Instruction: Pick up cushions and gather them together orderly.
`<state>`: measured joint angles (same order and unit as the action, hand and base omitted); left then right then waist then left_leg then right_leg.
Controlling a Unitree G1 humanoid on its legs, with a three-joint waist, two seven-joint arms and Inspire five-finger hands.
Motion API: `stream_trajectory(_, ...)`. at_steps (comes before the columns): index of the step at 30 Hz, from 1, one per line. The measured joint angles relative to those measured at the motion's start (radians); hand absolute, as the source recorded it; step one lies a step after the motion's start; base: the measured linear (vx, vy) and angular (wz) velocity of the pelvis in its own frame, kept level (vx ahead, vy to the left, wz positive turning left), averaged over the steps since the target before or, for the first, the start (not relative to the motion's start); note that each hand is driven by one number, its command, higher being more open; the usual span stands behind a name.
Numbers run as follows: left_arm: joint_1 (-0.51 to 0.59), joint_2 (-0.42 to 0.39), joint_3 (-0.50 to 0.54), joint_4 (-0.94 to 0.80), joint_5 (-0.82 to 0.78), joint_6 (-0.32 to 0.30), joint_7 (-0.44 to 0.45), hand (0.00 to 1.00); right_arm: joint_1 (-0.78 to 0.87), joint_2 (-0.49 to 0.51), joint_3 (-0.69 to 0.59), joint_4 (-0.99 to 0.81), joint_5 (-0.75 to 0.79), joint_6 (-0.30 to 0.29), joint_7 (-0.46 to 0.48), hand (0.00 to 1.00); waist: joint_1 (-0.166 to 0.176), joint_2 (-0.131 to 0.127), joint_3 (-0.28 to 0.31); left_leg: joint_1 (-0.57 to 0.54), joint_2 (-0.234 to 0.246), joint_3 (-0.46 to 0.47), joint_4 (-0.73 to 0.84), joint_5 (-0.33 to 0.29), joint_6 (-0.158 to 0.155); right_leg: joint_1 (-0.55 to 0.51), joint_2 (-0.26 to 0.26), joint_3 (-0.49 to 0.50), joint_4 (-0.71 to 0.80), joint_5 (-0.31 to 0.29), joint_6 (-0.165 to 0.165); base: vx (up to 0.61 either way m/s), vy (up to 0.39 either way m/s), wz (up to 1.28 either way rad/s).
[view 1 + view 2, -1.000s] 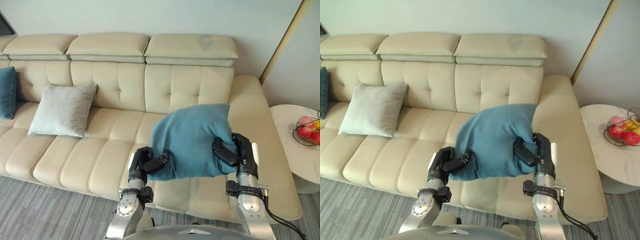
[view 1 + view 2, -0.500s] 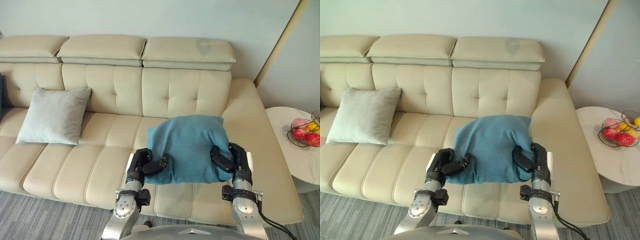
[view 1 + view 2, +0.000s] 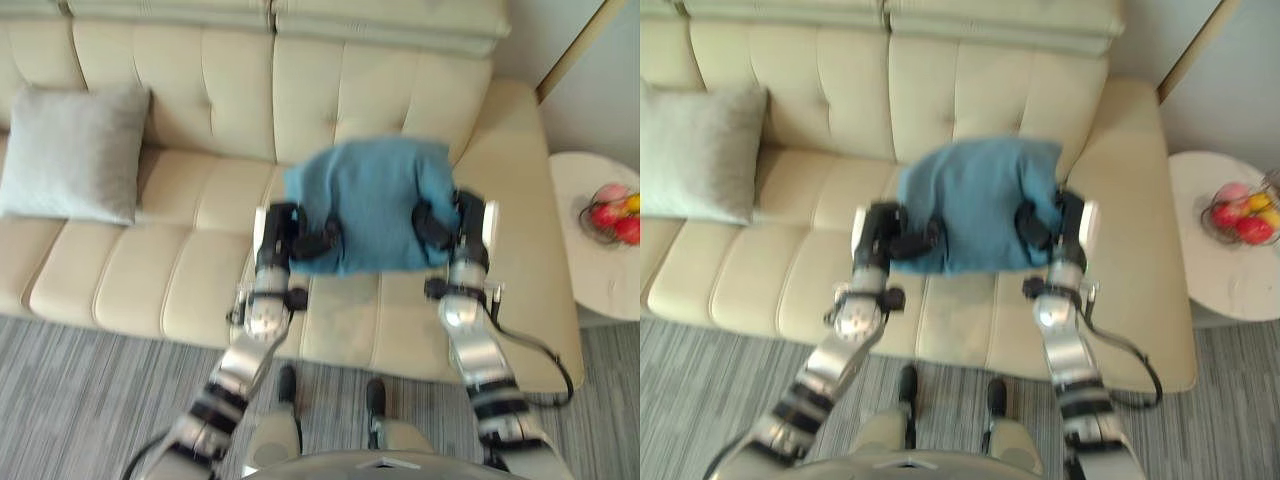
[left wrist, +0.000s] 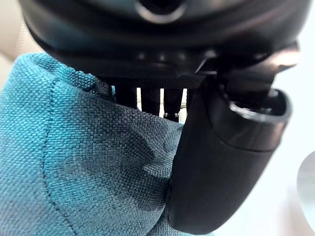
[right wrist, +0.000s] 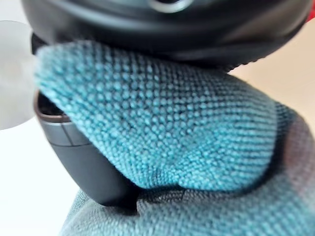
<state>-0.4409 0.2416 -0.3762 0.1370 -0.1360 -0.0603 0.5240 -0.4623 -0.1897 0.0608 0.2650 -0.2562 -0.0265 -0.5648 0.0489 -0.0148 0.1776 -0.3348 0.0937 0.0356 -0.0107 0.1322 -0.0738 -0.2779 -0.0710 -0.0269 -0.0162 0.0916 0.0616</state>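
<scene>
— Where is the blue cushion (image 3: 370,205)?

— It is up between the robot's two hands, over the right end of the sofa (image 3: 180,290) seat, in front of the back rest. I can't tell if its bottom touches the seat.

— Are the hands holding it tight?

— Yes. The left hand (image 3: 300,238) is closed on the cushion's left side. The right hand (image 3: 445,222) is closed on its right side. Up close you can see the cloth pinched and bunched in each one.

— So what is the robot doing, do you think?

— I think it is carrying this cushion to set it down at the right end of the sofa. The grey cushion (image 3: 72,152) leans on the back rest at the left end, well apart from the blue one.

— How can it do that nicely?

— Both hands should squeeze the same and move together, so the soft cushion doesn't twist or slip out. It should be high enough not to drag on the seat. Then the robot can stand it up at the right end of the sofa, leaning on the back rest, and only then let go.

— Is anything in the way?

— The right end of the seat looks bare, so nothing blocks the path there. On the right there is a round table (image 3: 600,285) with a bowl of fruit (image 3: 612,212), close to the end of the sofa. The robot's right elbow should not swing out that way.
</scene>
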Motion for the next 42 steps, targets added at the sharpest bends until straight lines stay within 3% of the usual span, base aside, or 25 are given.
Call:
stream_trajectory(2, -0.118, 0.015, 0.007, 0.029, 0.021, 0.000, 0.047, 0.00, -0.124, -0.017, 0.000, 0.038, 0.000, 0.006, -0.039, 0.00, 0.003, 0.005, 0.033, -0.008, -0.001, -0.004, -0.031, 0.026, 0.001, -0.017, 0.001, -0.002, -0.006, 0.012, 0.001, -0.10, 0.012, 0.04)
stream_trajectory(3, -0.175, 0.023, 0.011, 0.033, 0.028, 0.000, 0.072, 0.00, -0.181, -0.019, -0.002, 0.049, 0.000, 0.006, -0.062, 1.00, 0.003, 0.008, 0.036, -0.034, -0.001, -0.010, -0.034, 0.035, -0.002, -0.041, 0.001, -0.006, -0.008, 0.018, 0.002, -0.07, 0.013, 0.06)
stream_trajectory(4, -0.195, 0.027, 0.013, 0.036, 0.030, -0.001, 0.081, 0.00, -0.201, -0.020, -0.003, 0.054, 0.000, 0.006, -0.070, 1.00, 0.003, 0.008, 0.040, -0.040, -0.001, -0.012, -0.036, 0.039, -0.001, -0.048, 0.001, -0.008, -0.009, 0.021, 0.002, -0.03, 0.009, 0.07)
stream_trajectory(5, -0.274, 0.031, 0.036, 0.068, 0.045, -0.003, 0.094, 1.00, -0.284, -0.019, -0.011, 0.096, 0.001, 0.006, -0.092, 1.00, 0.002, 0.010, 0.064, -0.050, -0.002, -0.017, -0.050, 0.054, 0.000, -0.058, 0.001, -0.013, -0.017, 0.029, 0.003, -0.02, -0.002, 0.10)
stream_trajectory(9, -0.549, 0.029, 0.099, 0.237, 0.060, -0.007, 0.125, 1.00, -0.564, -0.015, -0.083, 0.299, 0.020, 0.005, -0.134, 1.00, 0.003, 0.019, 0.150, -0.096, -0.008, -0.031, -0.075, 0.091, 0.000, -0.085, -0.002, -0.025, -0.068, 0.072, 0.007, -0.02, 0.005, 0.06)
stream_trajectory(15, -0.752, 0.029, 0.160, 0.453, 0.066, -0.020, 0.152, 1.00, -0.773, -0.013, -0.140, 0.521, 0.124, 0.004, -0.144, 1.00, 0.001, 0.026, 0.254, -0.149, -0.012, -0.046, -0.075, 0.113, -0.003, -0.134, -0.004, -0.028, -0.068, 0.084, 0.006, 0.02, 0.025, 0.02)
stream_trajectory(18, -0.801, 0.028, 0.162, 0.593, 0.037, -0.021, 0.122, 1.00, -0.828, -0.017, -0.161, 0.630, 0.224, 0.005, -0.115, 1.00, -0.001, 0.026, 0.273, -0.196, -0.012, -0.048, -0.075, 0.125, -0.010, -0.182, -0.004, -0.027, -0.068, 0.094, 0.007, 0.03, 0.065, -0.02)
stream_trajectory(22, -0.805, 0.018, 0.171, 0.749, -0.015, -0.019, 0.028, 1.00, -0.834, -0.018, -0.156, 0.700, 0.327, 0.009, -0.036, 1.00, -0.004, 0.025, 0.292, -0.261, -0.004, -0.047, -0.075, 0.132, -0.020, -0.249, 0.001, -0.023, -0.068, 0.110, 0.005, 0.02, 0.088, -0.08)
stream_trajectory(29, -0.780, -0.020, 0.203, 0.754, -0.020, -0.073, -0.042, 1.00, -0.734, -0.017, -0.095, 0.659, 0.377, -0.010, 0.023, 1.00, -0.001, 0.024, 0.304, -0.293, 0.023, -0.047, -0.075, 0.136, -0.026, -0.281, 0.017, -0.026, -0.067, 0.117, 0.002, 0.02, 0.106, -0.04)
stream_trajectory(33, -0.705, -0.021, 0.202, 0.724, -0.015, -0.111, -0.070, 1.00, -0.618, -0.018, -0.079, 0.609, 0.377, -0.031, 0.043, 1.00, 0.001, 0.024, 0.303, -0.295, 0.035, -0.044, -0.075, 0.137, -0.029, -0.300, 0.028, -0.024, -0.035, 0.111, -0.005, 0.04, 0.103, -0.06)
stream_trajectory(37, -0.654, 0.004, 0.204, 0.694, -0.009, -0.106, -0.081, 1.00, -0.485, -0.020, -0.081, 0.504, 0.375, -0.038, 0.061, 1.00, 0.001, 0.024, 0.303, -0.287, 0.044, -0.043, -0.075, 0.141, -0.034, -0.301, 0.036, -0.025, -0.020, 0.107, -0.009, 0.05, 0.124, -0.03)
stream_trajectory(42, -0.497, 0.030, 0.283, 0.554, -0.014, -0.088, -0.089, 1.00, -0.262, -0.033, -0.164, 0.294, 0.374, -0.039, 0.083, 1.00, 0.002, 0.024, 0.302, -0.227, 0.049, -0.041, -0.075, 0.140, -0.036, -0.292, 0.036, -0.024, 0.089, 0.045, -0.014, 0.06, 0.098, 0.00)
